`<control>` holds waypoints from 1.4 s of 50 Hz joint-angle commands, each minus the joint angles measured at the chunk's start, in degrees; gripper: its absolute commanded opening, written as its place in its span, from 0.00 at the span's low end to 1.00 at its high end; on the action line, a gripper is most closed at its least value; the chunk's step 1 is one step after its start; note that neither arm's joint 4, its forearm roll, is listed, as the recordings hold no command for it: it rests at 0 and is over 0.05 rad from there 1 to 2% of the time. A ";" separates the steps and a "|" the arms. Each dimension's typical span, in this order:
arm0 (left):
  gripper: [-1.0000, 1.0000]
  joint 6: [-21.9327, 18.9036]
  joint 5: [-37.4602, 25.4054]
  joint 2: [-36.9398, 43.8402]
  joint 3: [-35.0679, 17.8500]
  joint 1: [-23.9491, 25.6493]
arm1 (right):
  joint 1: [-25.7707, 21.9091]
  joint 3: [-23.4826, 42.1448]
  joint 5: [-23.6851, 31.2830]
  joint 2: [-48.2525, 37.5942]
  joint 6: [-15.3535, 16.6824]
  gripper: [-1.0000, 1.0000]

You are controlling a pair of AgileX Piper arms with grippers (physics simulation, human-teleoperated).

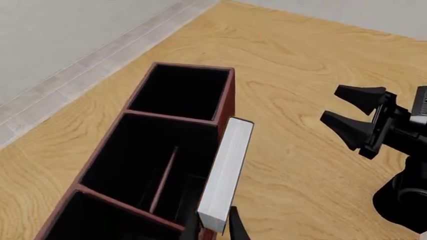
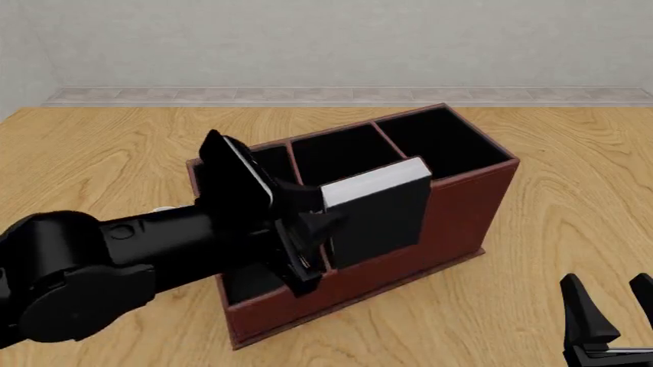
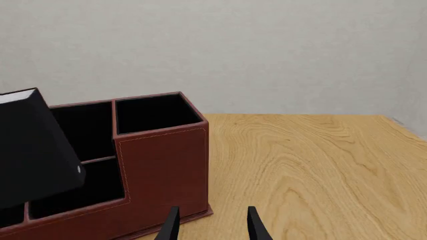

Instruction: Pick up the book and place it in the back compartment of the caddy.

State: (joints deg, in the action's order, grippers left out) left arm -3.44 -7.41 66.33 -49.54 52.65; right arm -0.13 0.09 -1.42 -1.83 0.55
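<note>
My left gripper (image 2: 306,229) is shut on the book (image 2: 383,222), which has a black cover and white page edges. It holds the book upright and a little tilted above the near, low-walled side of the reddish-brown caddy (image 2: 449,206). In the left wrist view the book (image 1: 227,170) hangs over the caddy's side wall beside the section with the thin crossbar (image 1: 163,180). The right wrist view shows the book (image 3: 33,150) above the low-walled pocket (image 3: 100,182). My right gripper (image 2: 610,306) is open and empty, near the table's front right, apart from the caddy.
The caddy's tall end section (image 2: 439,141) is on the right, further back. The left arm (image 2: 102,260) covers the caddy's left end. A pale wall (image 2: 326,38) runs along the table's far edge. Bare wood (image 2: 571,191) lies to the right of the caddy.
</note>
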 commanded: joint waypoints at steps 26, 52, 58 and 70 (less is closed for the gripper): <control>0.00 -6.03 2.29 7.97 -3.27 -4.64 | 0.00 0.00 -0.01 -0.02 -0.01 1.00; 0.00 -4.60 7.07 14.14 -3.12 -7.18 | 0.00 0.00 0.00 -0.01 0.00 1.00; 0.00 -4.47 8.39 15.15 -2.63 -7.14 | -0.01 0.00 0.00 -0.01 0.01 1.00; 0.00 -4.14 9.71 17.70 -3.20 -7.24 | -0.01 0.00 0.01 0.02 0.01 1.00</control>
State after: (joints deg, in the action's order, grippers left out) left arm -6.62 0.78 82.44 -51.80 45.56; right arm -0.13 0.09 -1.41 -1.83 0.55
